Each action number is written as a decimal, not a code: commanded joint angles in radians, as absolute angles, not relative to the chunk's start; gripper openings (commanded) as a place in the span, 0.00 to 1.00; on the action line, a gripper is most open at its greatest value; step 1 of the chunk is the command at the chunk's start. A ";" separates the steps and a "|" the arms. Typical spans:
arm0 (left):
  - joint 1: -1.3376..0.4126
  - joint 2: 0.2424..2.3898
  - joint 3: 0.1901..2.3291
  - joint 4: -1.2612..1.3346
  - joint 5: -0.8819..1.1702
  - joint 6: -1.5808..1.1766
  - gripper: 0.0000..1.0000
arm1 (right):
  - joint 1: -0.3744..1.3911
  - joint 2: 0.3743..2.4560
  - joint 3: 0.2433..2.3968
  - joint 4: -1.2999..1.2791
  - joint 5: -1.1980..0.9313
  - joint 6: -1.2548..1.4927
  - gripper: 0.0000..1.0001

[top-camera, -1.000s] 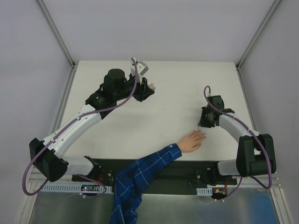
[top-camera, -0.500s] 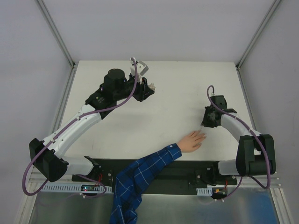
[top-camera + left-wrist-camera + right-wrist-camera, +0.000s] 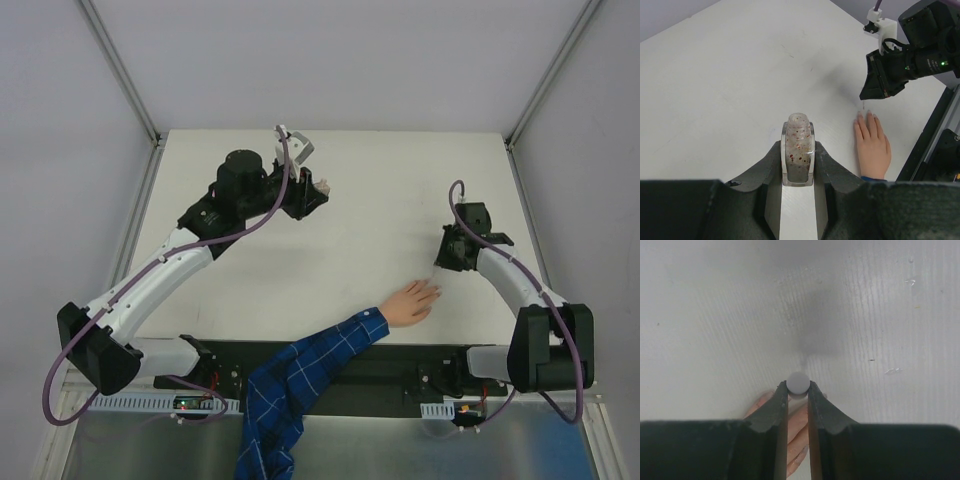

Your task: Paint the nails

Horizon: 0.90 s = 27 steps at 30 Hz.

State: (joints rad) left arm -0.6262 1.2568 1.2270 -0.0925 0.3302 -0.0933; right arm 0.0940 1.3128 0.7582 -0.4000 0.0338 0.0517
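The left gripper (image 3: 798,165) is clenched on a small clear bottle (image 3: 798,145) flecked with red and dark glitter; its neck is bare, with no cap on it, and it stands upright between the fingers, in the upper centre-left of the overhead view (image 3: 322,186). The right gripper (image 3: 798,390) is clamped on a round pale grey cap (image 3: 798,382), seen end-on in its wrist view; the left wrist view shows a thin brush tip (image 3: 863,105) hanging from under that gripper, just above the fingertips. The white table (image 3: 380,170) has broad bare surface between the two arms and toward its far edge, with metal frame posts at the upper corners. A pale hand (image 3: 409,303) in a blue plaid sleeve (image 3: 300,375) lies flat, palm down, at the lower centre-right of the overhead frame, close to the table's near edge. The nails (image 3: 864,114) are at the fingertips pointing toward the right gripper (image 3: 440,262), which hangs directly above and just beyond them; in the right wrist view the fingers (image 3: 797,440) show beneath the jaws at the bottom centre. Whether the brush touches a nail cannot be told. The left gripper is well apart from the hand.
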 commanded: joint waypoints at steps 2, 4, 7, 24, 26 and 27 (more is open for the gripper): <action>-0.612 1.190 1.194 -0.055 0.327 -0.112 0.00 | 0.098 1.194 0.845 -0.518 0.074 0.074 0.00; -0.612 1.169 1.174 -0.054 0.330 -0.123 0.00 | 0.110 1.158 0.860 -0.567 0.095 0.068 0.01; -0.612 1.140 1.141 -0.055 0.348 -0.130 0.00 | 0.126 1.126 0.905 -0.624 0.109 0.052 0.00; -0.618 0.923 0.671 0.345 0.609 -0.134 0.00 | 0.437 1.054 1.150 -0.689 -0.029 -0.019 0.00; -0.618 0.933 0.669 0.348 0.664 -0.092 0.00 | 0.475 1.039 1.163 -0.690 -0.035 0.020 0.00; -0.618 0.939 0.663 0.376 0.730 -0.086 0.00 | 0.520 1.034 1.175 -0.690 -0.031 0.031 0.00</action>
